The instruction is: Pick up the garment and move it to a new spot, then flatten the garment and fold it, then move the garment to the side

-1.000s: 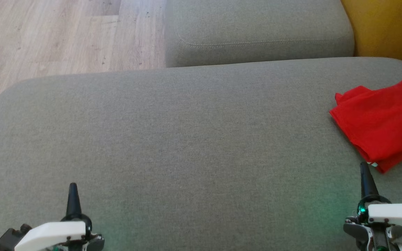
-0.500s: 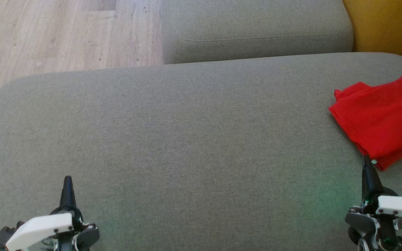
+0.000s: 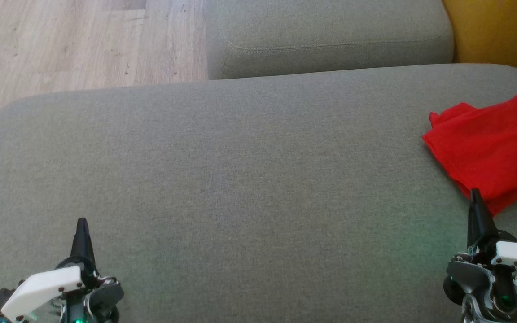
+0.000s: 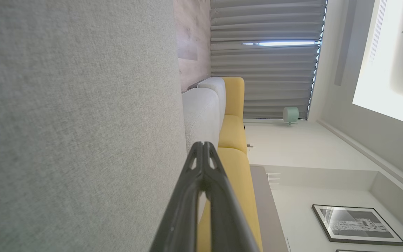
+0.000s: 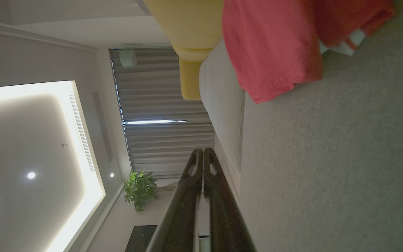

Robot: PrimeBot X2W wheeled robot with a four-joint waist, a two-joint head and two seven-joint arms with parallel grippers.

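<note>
In the head view you see a broad grey cushion [image 3: 240, 170] with the red garment [image 3: 487, 148] lying folded at its right edge and pale wood floor [image 3: 61, 40] beyond. The left gripper [image 3: 81, 224] and right gripper [image 3: 476, 197] are both pinched closed on nothing, the right one near the garment's corner. In the left wrist view you look along the grey fabric toward a yellow sofa [image 4: 234, 133], curtains [image 4: 264, 70] and a framed picture [image 4: 357, 224]. In the right wrist view the garment lies ahead, with a potted plant [image 5: 140, 189] and a lit ceiling panel [image 5: 30, 147] beyond it.
</note>
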